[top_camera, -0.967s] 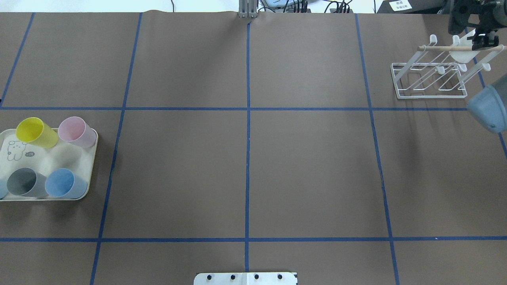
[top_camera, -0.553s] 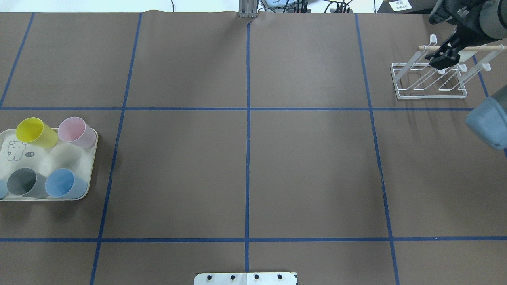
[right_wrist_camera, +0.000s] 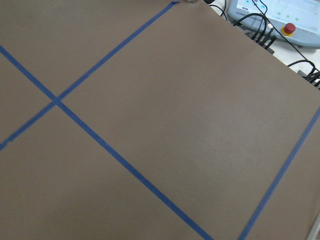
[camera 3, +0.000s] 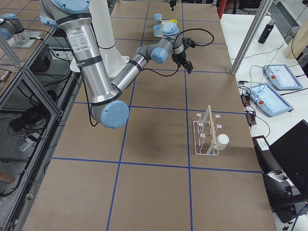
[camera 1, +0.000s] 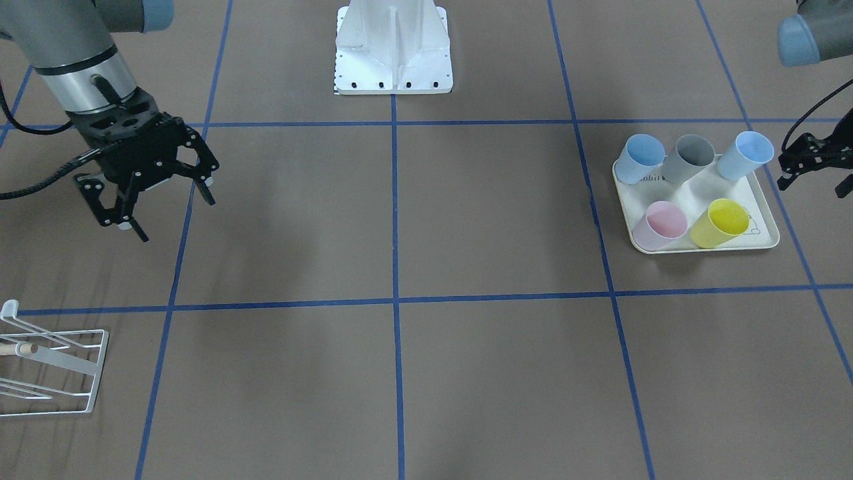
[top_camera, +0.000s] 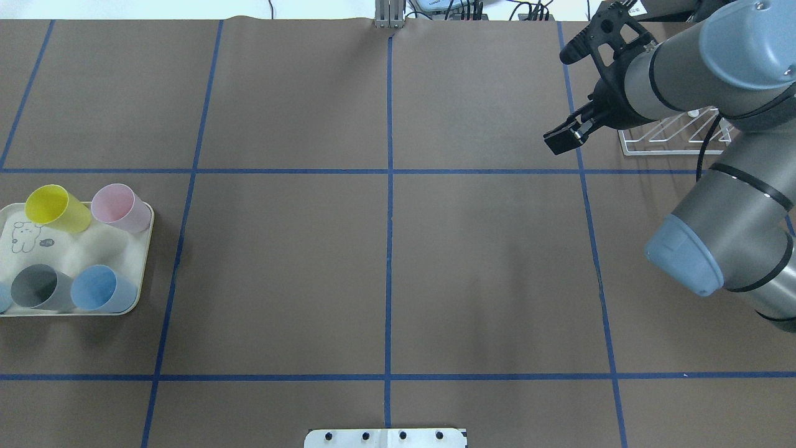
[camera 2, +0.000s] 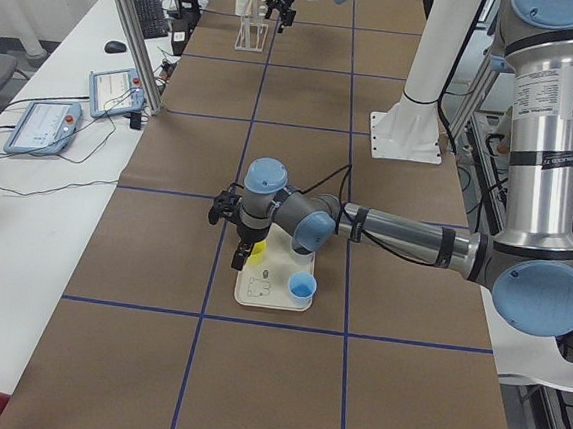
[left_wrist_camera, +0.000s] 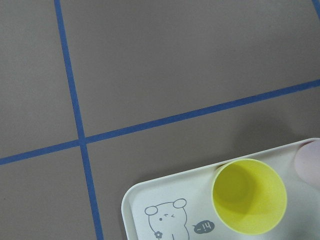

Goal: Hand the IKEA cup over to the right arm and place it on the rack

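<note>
Several IKEA cups stand on the cream tray [top_camera: 62,249]: yellow [top_camera: 55,208], pink [top_camera: 119,207], grey [top_camera: 38,287], blue [top_camera: 99,289]. My left gripper [camera 1: 812,177] hangs open and empty over the tray's outer edge; the left wrist view looks down on the yellow cup [left_wrist_camera: 250,196]. My right gripper [top_camera: 563,99] is open and empty, left of the white wire rack [top_camera: 671,138], which the arm partly hides. In the exterior right view, a white cup [camera 3: 222,141] sits on the rack [camera 3: 207,137].
The yellow cup [camera 1: 745,155] stands at the tray's corner nearest my left gripper. The robot's white base [camera 1: 393,50] is at the near table edge. Blue tape lines divide the brown table [top_camera: 485,261] into squares.
My right gripper has drawn away from the rack toward the table's middle, empty and open. The white cup it held at the rack stays there. The tray cups have not moved.
</note>
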`<act>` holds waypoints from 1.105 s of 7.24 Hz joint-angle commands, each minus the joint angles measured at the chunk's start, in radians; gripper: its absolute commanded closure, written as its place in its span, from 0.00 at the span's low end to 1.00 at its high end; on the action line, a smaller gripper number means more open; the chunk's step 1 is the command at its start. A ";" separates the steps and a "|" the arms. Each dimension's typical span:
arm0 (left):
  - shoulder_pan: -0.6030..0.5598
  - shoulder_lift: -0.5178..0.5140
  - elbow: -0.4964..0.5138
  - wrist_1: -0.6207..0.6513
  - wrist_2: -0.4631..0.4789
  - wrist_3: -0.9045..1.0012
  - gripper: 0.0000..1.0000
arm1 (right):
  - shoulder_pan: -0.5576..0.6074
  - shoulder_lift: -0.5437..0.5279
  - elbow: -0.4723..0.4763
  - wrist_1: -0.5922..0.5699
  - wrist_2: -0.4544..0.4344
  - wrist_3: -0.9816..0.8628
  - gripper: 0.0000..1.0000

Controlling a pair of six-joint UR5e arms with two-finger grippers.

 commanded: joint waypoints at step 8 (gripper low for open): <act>0.123 -0.061 0.157 -0.169 -0.006 -0.161 0.41 | -0.080 0.066 0.004 -0.063 -0.001 0.124 0.00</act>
